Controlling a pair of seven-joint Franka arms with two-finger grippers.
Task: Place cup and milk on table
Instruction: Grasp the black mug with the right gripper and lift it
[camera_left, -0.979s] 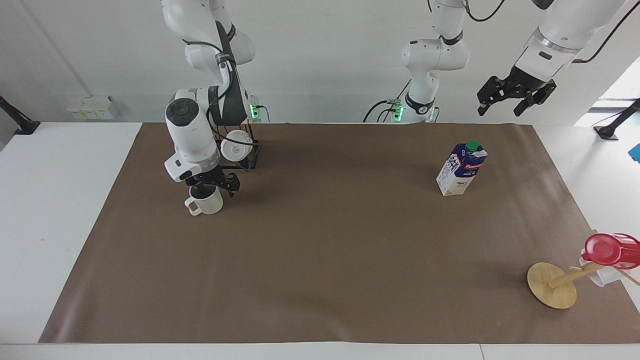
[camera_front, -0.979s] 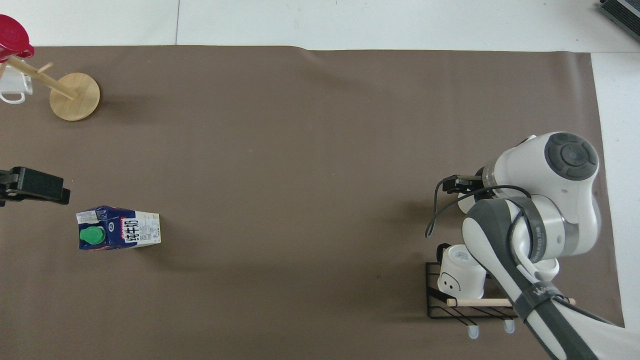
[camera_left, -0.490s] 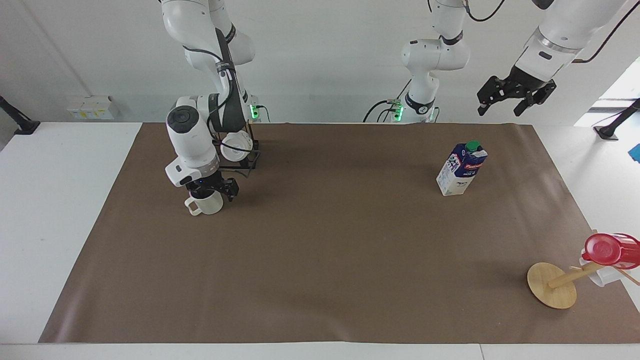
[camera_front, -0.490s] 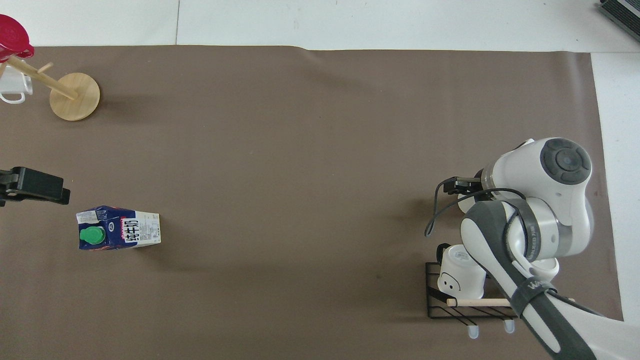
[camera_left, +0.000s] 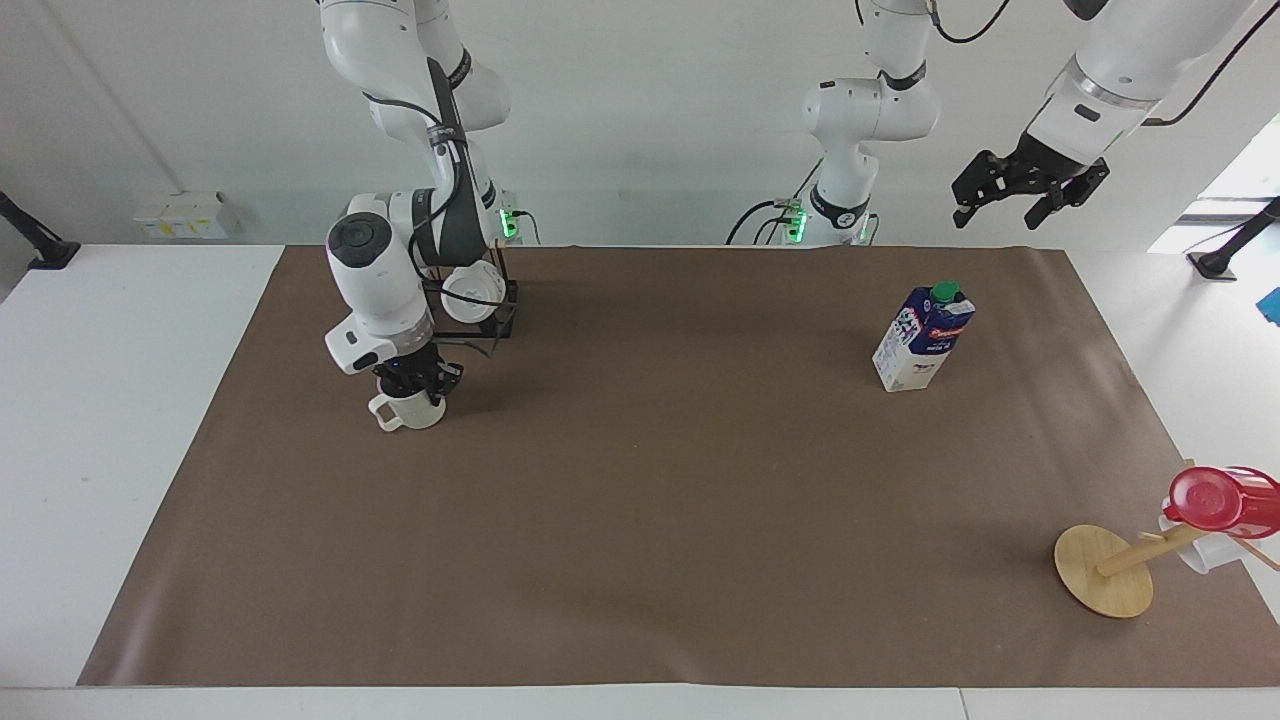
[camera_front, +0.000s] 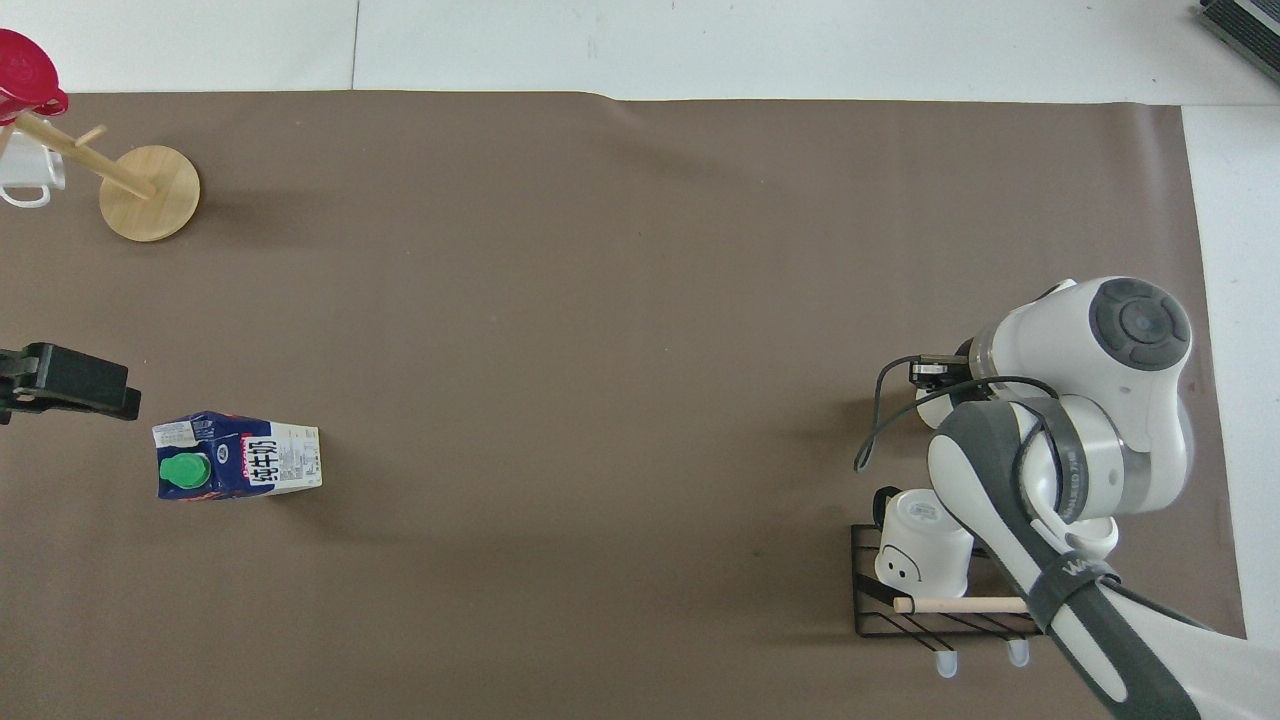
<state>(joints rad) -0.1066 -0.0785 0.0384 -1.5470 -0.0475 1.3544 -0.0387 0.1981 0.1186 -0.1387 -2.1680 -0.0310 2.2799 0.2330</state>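
Counter surface is white with a large brown paper sheet over it; both task items stand on that sheet.

Milk, the taller item, stands upright toward the left arm's end. As a gable carton it probably has walls that yield under pressure and may be heavy if full; a grip across the flat sides below the gable appears safest. The left gripper hangs well above that end of the counter, jaws spread wide and empty, its arm waiting.

Cup stands upright toward the right arm's end, farther from the robots than the black wire rack, handle turned toward that end. Being glazed ceramic, it is likely rigid, slippery and breakable; the rim wall offers the firmest hold. The right arm bends down steeply with its wrist vertical. The right gripper points straight down at the cup's mouth, fingers closing on the rim.
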